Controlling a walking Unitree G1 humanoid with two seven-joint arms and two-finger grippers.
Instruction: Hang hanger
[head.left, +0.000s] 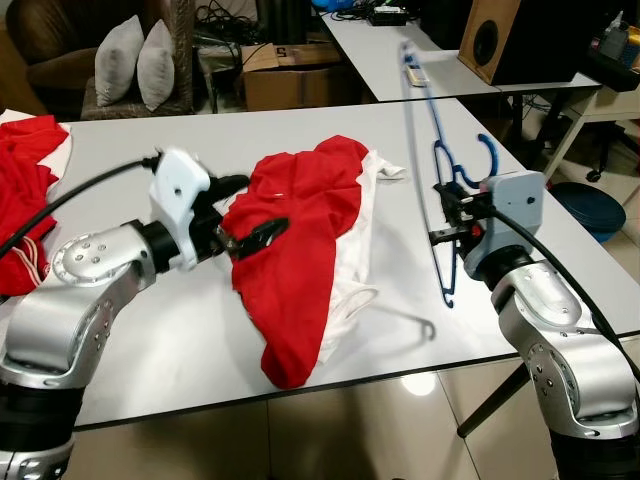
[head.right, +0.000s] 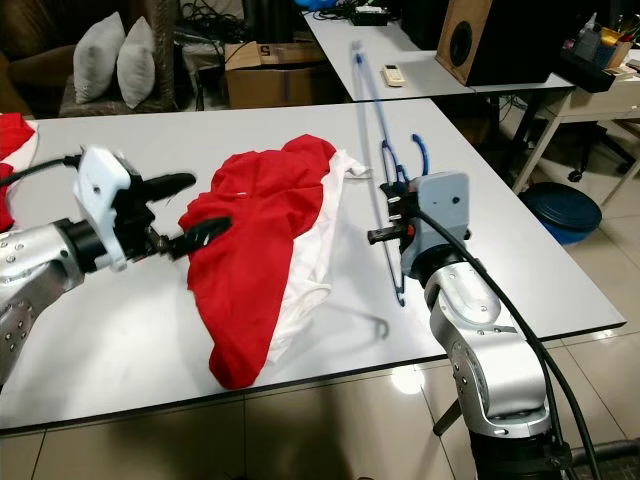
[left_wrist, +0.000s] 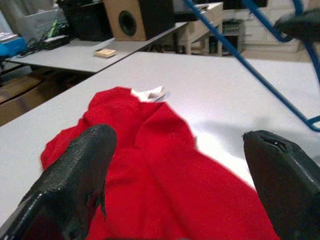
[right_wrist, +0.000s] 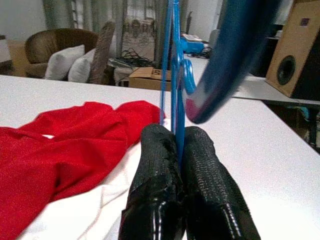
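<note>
Fingers (right_wrist: 155, 200) of the right gripper (head.left: 447, 222) are clamped on a blue hanger (head.left: 440, 160), held upright above the table (head.left: 150, 330); the left gripper (head.left: 243, 215) is spread open over the red and white shirt (head.left: 300, 240); light, stiff and slick, the hanger is best pinched near its hook; its far end is blurred.

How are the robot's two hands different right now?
The left hand is open, with its fingers spread wide; the right hand is shut, fingers pressed together. The left hand holds nothing and reaches at the edge of the red and white shirt lying on the white table; the right hand clamps a blue hanger, lifted off the table and standing up on end. Both have two long black fingers.
</note>
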